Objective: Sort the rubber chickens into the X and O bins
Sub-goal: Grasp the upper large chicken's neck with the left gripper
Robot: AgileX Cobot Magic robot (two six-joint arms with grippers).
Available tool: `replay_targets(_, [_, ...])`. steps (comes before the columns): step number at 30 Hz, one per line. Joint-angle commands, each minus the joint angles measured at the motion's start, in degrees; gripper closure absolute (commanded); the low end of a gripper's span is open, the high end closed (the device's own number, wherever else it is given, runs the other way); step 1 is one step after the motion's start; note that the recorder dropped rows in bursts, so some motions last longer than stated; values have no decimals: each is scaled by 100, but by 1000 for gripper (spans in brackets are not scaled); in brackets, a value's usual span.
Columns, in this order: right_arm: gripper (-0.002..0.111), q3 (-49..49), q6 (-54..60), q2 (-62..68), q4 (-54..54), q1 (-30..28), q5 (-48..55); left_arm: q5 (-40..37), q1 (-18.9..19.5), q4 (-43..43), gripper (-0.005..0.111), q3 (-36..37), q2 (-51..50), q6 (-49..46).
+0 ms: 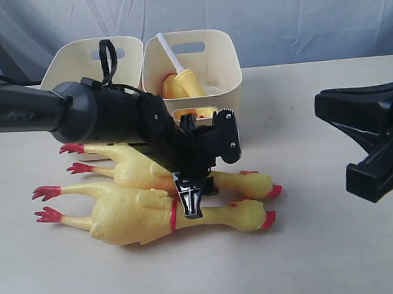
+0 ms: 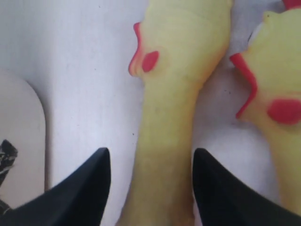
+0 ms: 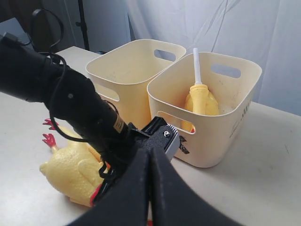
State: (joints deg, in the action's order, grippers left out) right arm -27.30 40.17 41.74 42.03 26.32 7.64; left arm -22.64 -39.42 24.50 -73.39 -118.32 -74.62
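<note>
With the left claw [image 2: 150,149] spread astride the neck of a rubber chicken [image 2: 176,89] lying on the tabletop [image 2: 80,84], apparently without touching, lower squarely and pinch mid-neck so the rubber cannot squirm free.

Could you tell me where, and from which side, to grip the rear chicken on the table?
Probably the rear chicken by its neck, from above: it lies flat, the neck is slimmest, and the open left end effector straddles it.

We see a creased, pale bluish cloth [image 1: 294,8] hanging behind a plain off-white worktop [image 1: 316,260] under soft, even light.
</note>
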Motion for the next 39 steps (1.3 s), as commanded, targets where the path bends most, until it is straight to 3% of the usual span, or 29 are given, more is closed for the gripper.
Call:
replay_targets(1, [108,23,5,-24,9,-33,-48,-48,-19,-89,58,-44,-134,82])
replay_targets(5, [108,23,5,-24,9,-33,-48,-72,-19,-163,69,-44,-134,82])
replay_targets(12, [108,23,5,-24,9,-33,-48,-86,-19,-651,107,-44,-134,391])
replay_targets(23, [108,23,5,-24,8,-33,-59,-574,-19,-997,107,-44,392,569])
replay_targets(32, [108,23,5,-24,8,-33,-59,-1417,-19,-1061,107,-44,1079,1362])
replay_targets(39, [108,23,5,-24,8,-33,-49,-1489,-9,-1160,107,-44,1768,2184])
